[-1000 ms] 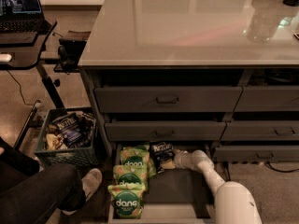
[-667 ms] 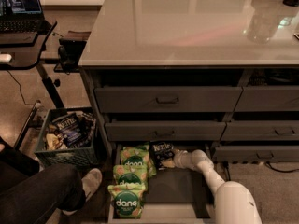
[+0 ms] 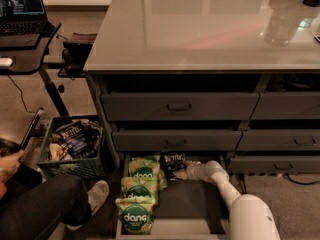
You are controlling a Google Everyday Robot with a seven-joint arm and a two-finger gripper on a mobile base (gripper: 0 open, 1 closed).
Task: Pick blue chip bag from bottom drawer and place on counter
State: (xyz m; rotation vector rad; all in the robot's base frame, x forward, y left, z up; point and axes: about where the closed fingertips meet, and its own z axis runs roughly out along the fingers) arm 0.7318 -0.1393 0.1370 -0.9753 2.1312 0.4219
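The blue chip bag (image 3: 173,162) is a small dark navy bag with white lettering at the back of the open bottom drawer (image 3: 186,204), under the upper drawer fronts. My gripper (image 3: 181,174) reaches in from the right on the white arm (image 3: 230,194) and sits at the bag's lower right edge, touching it. Three light green "dang" bags (image 3: 136,215) lie in a column along the drawer's left side. The counter (image 3: 210,24) is the wide glossy pale grey top above.
Two shut grey drawer fronts (image 3: 177,106) hang above the open drawer. A dark crate of snack bags (image 3: 72,146) stands on the floor at left. A person's leg and shoe (image 3: 95,196) are beside the drawer's left wall. A laptop desk (image 3: 22,34) stands at far left.
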